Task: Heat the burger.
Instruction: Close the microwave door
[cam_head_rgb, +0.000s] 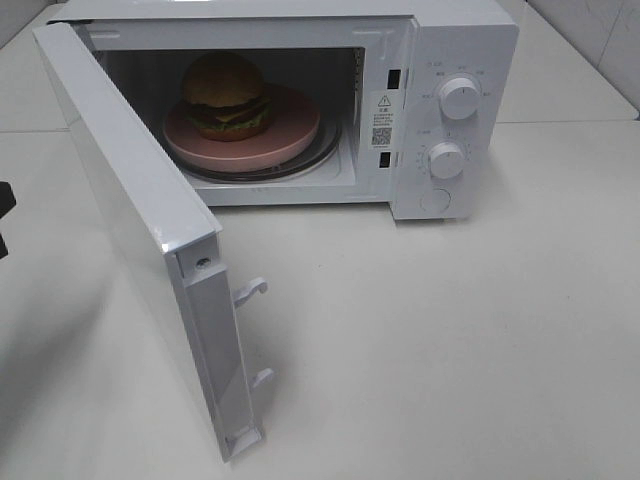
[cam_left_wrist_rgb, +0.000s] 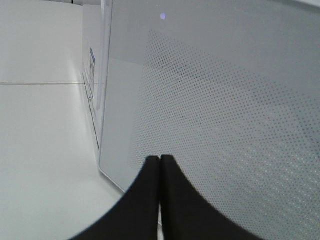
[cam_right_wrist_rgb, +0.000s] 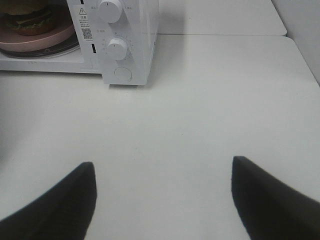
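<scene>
One burger (cam_head_rgb: 225, 95) sits on one pink plate (cam_head_rgb: 295, 135) atop the glass turntable (cam_head_rgb: 305, 167) inside one white microwave (cam_head_rgb: 470, 40), whose door (cam_head_rgb: 120, 200) hangs wide open. Two knobs: upper dial (cam_head_rgb: 459, 98), lower dial (cam_head_rgb: 446, 160). The left gripper (cam_left_wrist_rgb: 160, 159) is pinched closed, empty, near the door. The right gripper (cam_right_wrist_rgb: 162, 162) is spread apart, empty, above the table (cam_right_wrist_rgb: 200, 115).

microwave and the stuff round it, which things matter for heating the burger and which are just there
Part of the job: burger, pink plate under it, microwave, its open door, upper knob, lower knob, left gripper shut near the door.
Just there: white table, right gripper open above it.
</scene>
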